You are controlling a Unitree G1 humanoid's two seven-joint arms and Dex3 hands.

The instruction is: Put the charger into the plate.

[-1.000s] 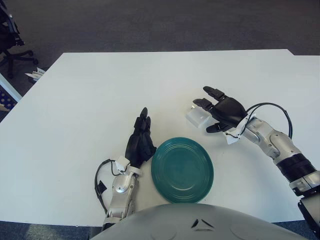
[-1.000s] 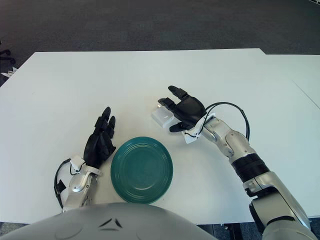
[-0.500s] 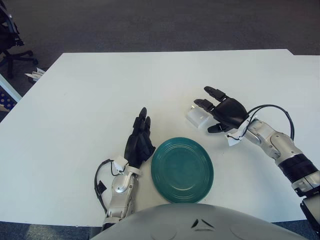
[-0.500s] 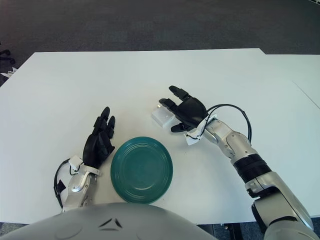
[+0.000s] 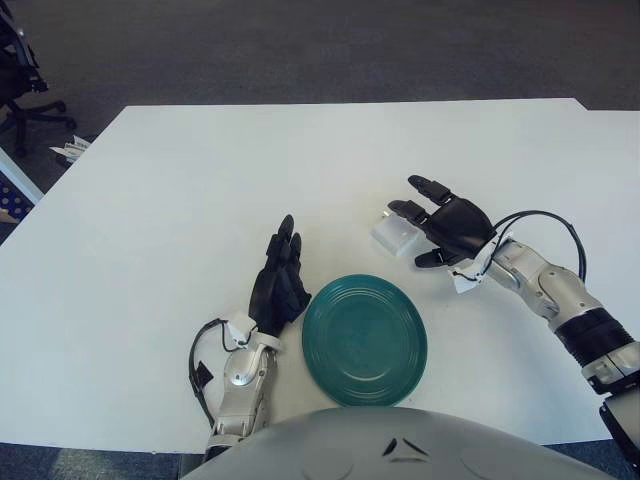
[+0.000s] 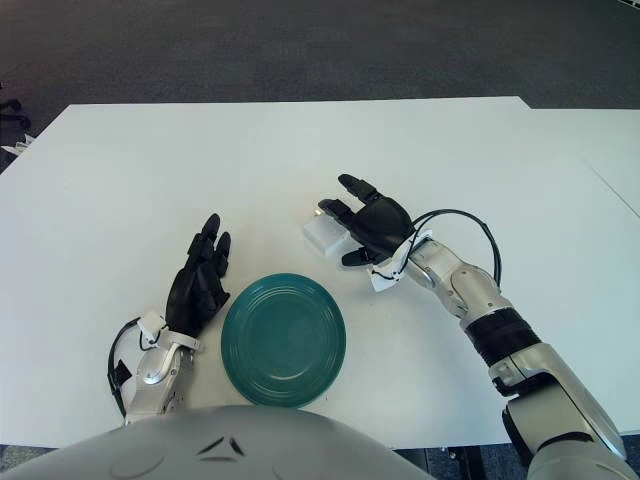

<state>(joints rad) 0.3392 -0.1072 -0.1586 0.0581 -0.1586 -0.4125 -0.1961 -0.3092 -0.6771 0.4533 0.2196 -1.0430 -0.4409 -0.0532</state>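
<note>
Charger [image 5: 394, 235]: small white block on the white desk [image 5: 180, 190], beyond the plate's far right edge, clear of it. Right hand [image 5: 447, 224]: immediately right of the charger, fingers spread wide around its right side, holding nothing. Plate [image 5: 364, 339]: green, near desk edge. Left hand [image 5: 279, 283]: just left of the plate, fingers straight, empty.

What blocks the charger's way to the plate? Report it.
Nothing visible. The charger lies on bare table just beyond the green plate, with open white surface between them. The right hand, fingers spread, is beside the charger; the left hand shows left of the plate.
</note>
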